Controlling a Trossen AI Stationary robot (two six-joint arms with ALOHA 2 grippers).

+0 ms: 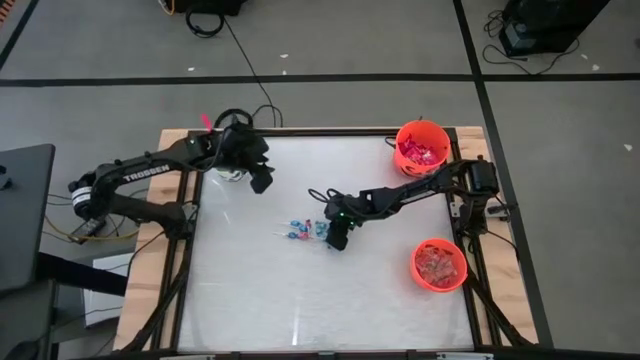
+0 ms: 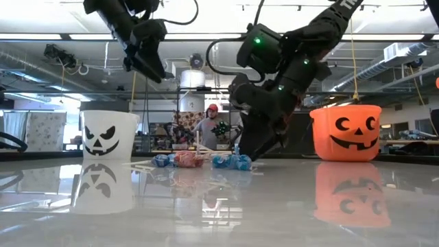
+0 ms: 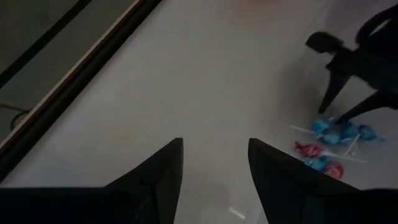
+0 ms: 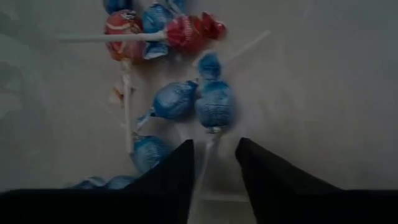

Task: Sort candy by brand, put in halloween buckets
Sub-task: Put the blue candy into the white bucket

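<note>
The candy (image 1: 300, 231) is a small cluster of blue and red wrapped lollipops with white sticks, lying mid-table; it also shows in the low view (image 2: 199, 161) and the left wrist view (image 3: 336, 140). My right gripper (image 1: 336, 240) is open and low at the cluster's right edge (image 2: 255, 154). Its fingers (image 4: 214, 152) stand on either side of a blue lollipop's stick (image 4: 210, 146) without touching it. My left gripper (image 1: 262, 180) is open, raised high (image 2: 154, 68) beside the white bucket (image 2: 106, 134), over bare table (image 3: 214, 152).
An orange bucket (image 1: 401, 133) at the far right corner holds red packets. A second orange bucket (image 1: 417, 262) near the right edge holds mixed pieces. The white bucket (image 1: 228, 174) sits mostly under my left arm. A person (image 2: 206, 127) stands in the room beyond the table.
</note>
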